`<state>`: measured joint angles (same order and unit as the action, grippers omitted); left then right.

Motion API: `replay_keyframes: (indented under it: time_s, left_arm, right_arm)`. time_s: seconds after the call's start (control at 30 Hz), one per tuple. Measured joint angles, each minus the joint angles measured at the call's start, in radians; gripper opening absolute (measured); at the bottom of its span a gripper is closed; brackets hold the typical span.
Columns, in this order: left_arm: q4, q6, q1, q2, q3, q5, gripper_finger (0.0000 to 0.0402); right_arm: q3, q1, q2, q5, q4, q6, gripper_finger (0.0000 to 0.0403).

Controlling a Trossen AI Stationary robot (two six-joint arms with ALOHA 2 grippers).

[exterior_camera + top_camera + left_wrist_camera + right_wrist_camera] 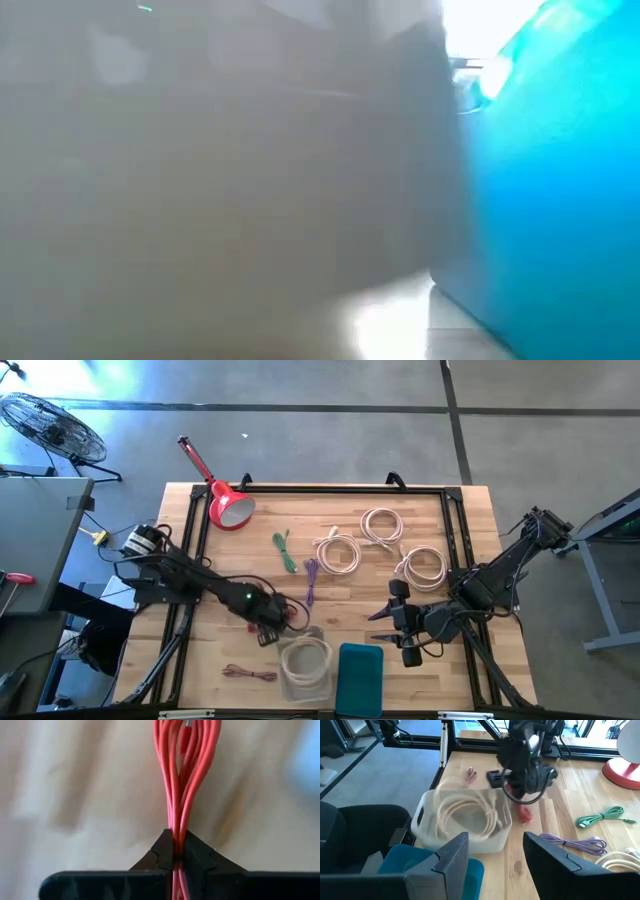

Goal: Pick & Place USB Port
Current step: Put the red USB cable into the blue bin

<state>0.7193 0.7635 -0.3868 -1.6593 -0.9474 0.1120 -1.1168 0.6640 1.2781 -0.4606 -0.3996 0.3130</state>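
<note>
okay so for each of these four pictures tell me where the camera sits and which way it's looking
High view: above the table, looking straight down; both arms show.
Low view: at table-top height, blocked by the blurred clear bin, with the teal box at the right; no arm visible.
Left wrist view: on the left arm, looking past the left gripper, jaws shut on the red cable.
Right wrist view: on the right arm, past the open right gripper, facing the clear bin and left arm.
Shared: high and right wrist views both show the bin and purple cable.
</note>
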Motion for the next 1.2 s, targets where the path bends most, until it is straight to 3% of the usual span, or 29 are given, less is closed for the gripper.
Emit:
replay_keyframes:
  time_s: [0.13,0.33,0.63,0.97,1.2]
  left_arm:
    - [0.077,0.024,0.005,0.053,0.002,0.047,0.0010]
    - [0.042,0.023,0.001,0.094,-0.006,0.068,0.0010]
    - [0.066,-0.086,0.001,0.096,-0.141,0.115,0.0010]
    - [0.196,-0.236,-0.028,0.097,-0.397,0.341,0.0010]
    - [0.051,-0.426,-0.099,0.098,-0.481,0.455,0.0010]
  right_arm:
    - [0.000,0.000,0.000,0.000,0.000,0.000,0.0181]
    - [0.000,0.000,0.000,0.000,0.000,0.000,0.0181]
    - [0.000,0.000,0.000,0.000,0.000,0.000,0.0181]
    - [0.000,0.000,0.000,-0.003,0.000,-0.098,0.0181]
    - [0.000,0.000,0.034,-0.018,0.025,-0.307,0.0181]
